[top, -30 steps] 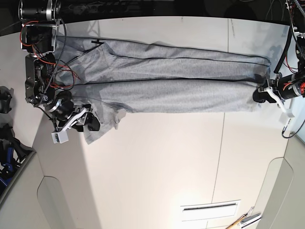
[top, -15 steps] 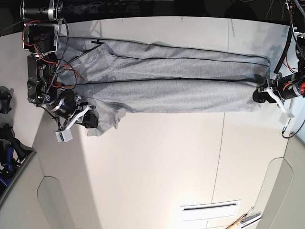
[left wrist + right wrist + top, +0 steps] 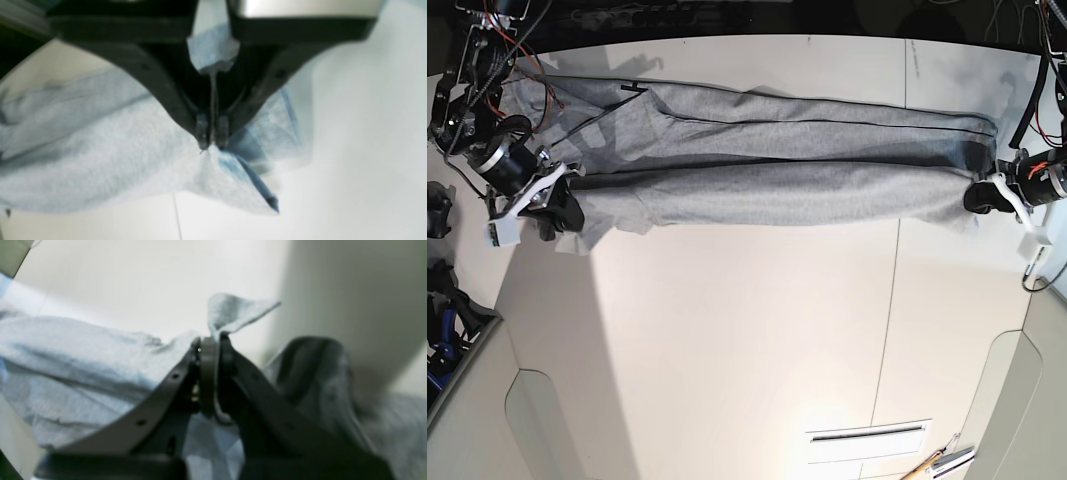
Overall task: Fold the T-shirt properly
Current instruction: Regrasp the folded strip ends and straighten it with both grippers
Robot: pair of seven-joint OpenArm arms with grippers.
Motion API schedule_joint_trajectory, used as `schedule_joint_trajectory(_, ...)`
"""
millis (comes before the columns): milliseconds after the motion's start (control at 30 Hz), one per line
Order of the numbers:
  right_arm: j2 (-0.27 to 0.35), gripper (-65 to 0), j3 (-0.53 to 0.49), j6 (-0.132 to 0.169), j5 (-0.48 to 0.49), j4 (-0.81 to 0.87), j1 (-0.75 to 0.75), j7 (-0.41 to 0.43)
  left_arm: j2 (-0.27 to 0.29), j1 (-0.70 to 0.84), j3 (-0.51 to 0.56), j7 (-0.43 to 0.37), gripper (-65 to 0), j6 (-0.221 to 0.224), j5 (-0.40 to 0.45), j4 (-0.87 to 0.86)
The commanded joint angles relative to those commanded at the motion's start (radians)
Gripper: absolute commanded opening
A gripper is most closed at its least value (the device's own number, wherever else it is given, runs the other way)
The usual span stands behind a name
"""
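Pulled outward, right tool (image 3: 555,205) and left tool (image 3: 983,197) clamp the stretched T-shirt (image 3: 767,160).

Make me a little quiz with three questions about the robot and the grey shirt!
1. True or false: both grippers are shut on the T-shirt.
2. In the base view, where is the left gripper? A) at the view's right end of the shirt B) in the middle C) off the table
3. Fill in: the shirt lies stretched out long between the left gripper and the right gripper, so it looks like a ____ band.

Key: 1 true. 2 A. 3 long, narrow.
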Motion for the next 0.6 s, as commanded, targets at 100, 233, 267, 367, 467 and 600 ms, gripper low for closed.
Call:
schedule_joint_trajectory(100,0.0,-65.0,0.06,0.0,0.043,0.048,-0.064,-0.003,0.0,0.033,0.0,0.004,-65.0,0.0,0.001,0.05)
schedule_joint_trajectory(233,-0.001,-65.0,0.116,0.004,0.092,0.067,-0.127,-0.03,0.0,0.052,0.0,0.023,-65.0,0.0,0.013,0.058)
schedule_joint_trajectory(267,-0.001,-65.0,0.121,0.005,0.099,0.067,-0.142,-0.035,0.0,0.055,0.0,0.023,-65.0,0.0,0.017,0.058)
schedule_joint_trajectory(367,-0.002,-65.0,0.121,0.005,0.102,0.067,-0.188,-0.038,0.0,0.055,0.0,0.023,-65.0,0.0,0.018,0.058)
schedule_joint_trajectory(467,-0.002,-65.0,0.121,0.004,0.101,0.067,-0.236,-0.038,0.001,0.055,0.0,0.022,-65.0,0.0,0.035,0.057)
schedule_joint_trajectory(600,-0.007,-65.0,0.121,0.003,0.101,0.064,-0.282,-0.037,0.001,0.055,0.0,0.022,-55.6,0.0,0.039,0.056)
